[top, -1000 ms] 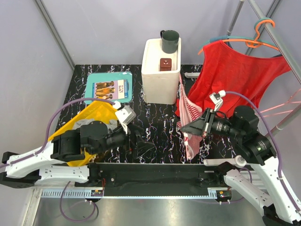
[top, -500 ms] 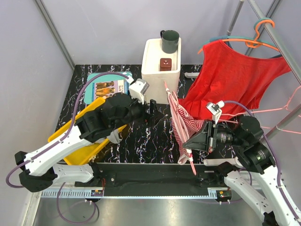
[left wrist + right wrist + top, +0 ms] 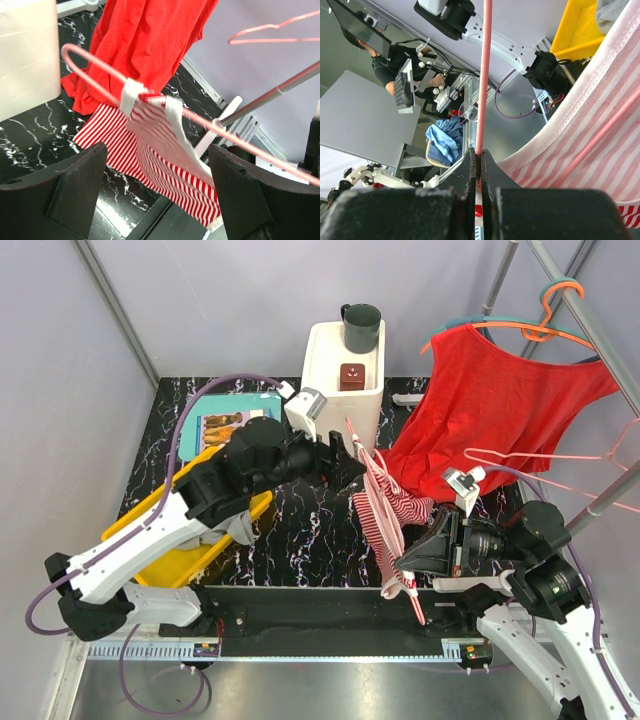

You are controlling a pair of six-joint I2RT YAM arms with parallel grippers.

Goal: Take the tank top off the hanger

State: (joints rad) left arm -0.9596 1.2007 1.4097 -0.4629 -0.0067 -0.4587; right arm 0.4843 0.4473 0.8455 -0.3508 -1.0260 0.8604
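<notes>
My left fingers (image 3: 65,200) cut by the left wrist view's bottom edge, thin pink wire hanger (image 3: 100,67) running off its right edge, my right fingers (image 3: 465,185) a dark blur low in the right wrist view, yellow plastic bin (image 3: 190,565) half hidden under my left arm (image 3: 150,540).

A red-and-white striped tank top (image 3: 388,520) hangs by its white straps on a tilted pink hanger (image 3: 95,62).

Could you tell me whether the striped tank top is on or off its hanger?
On: the tank top hangs by its white straps over the pink hanger.
</notes>
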